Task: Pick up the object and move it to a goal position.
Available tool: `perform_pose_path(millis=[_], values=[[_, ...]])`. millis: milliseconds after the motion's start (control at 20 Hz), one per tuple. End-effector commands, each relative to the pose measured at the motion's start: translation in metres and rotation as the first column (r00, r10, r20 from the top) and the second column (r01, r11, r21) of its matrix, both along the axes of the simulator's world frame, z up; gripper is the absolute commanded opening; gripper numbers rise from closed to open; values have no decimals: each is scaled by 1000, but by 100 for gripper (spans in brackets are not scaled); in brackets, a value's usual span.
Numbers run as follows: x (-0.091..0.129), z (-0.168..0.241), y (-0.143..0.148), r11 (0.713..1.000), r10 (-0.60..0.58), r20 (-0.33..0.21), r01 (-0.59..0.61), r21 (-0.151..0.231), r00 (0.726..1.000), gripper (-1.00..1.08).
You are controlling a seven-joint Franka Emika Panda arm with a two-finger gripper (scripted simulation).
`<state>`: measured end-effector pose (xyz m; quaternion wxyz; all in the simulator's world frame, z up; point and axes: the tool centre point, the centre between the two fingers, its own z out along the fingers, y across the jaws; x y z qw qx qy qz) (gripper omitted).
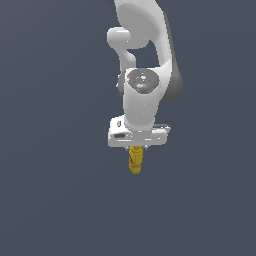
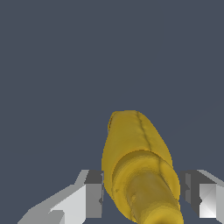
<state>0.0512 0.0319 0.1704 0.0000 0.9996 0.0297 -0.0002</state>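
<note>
Our gripper point(image 2: 142, 197) has its jaws closed against the yellow bottle point(image 1: 135, 160); we see the bottle hanging below the white arm point(image 1: 142, 95).

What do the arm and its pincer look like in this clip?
The arm is glossy white with rounded, bulbous links and dark grey bands at the joints. A round grey disc with small markings sits on the wrist. The pincer has a flat, white, boxy body; in the wrist view its fingers are white blocks with dark grey inner pads. No cables show.
</note>
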Motion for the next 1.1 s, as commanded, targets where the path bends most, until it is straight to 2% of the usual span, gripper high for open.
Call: perform_pose_path(millis=[0, 400, 800, 1050], values=[[0, 0, 0, 1000, 0, 0, 0, 0, 1000, -100], [-3, 1, 6, 1000, 0, 0, 0, 0, 1000, -100], [-23, 10, 47, 1000, 0, 0, 0, 0, 1000, -100], [-27, 13, 58, 1000, 0, 0, 0, 0, 1000, -100]])
